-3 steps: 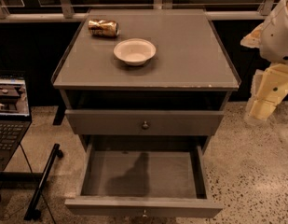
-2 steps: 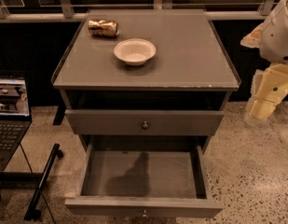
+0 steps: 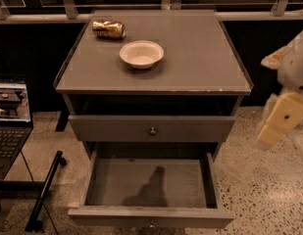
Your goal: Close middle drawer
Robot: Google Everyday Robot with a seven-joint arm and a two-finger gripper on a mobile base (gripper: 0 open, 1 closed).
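Grey middle drawer (image 3: 116, 182) pulled open; gripper (image 3: 278, 126) well right, apart.

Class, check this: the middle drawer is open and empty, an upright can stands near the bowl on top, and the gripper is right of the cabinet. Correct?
No. The camera view shows the can lying on its side near the bowl. The middle drawer is open and empty, and the gripper is right of the cabinet.
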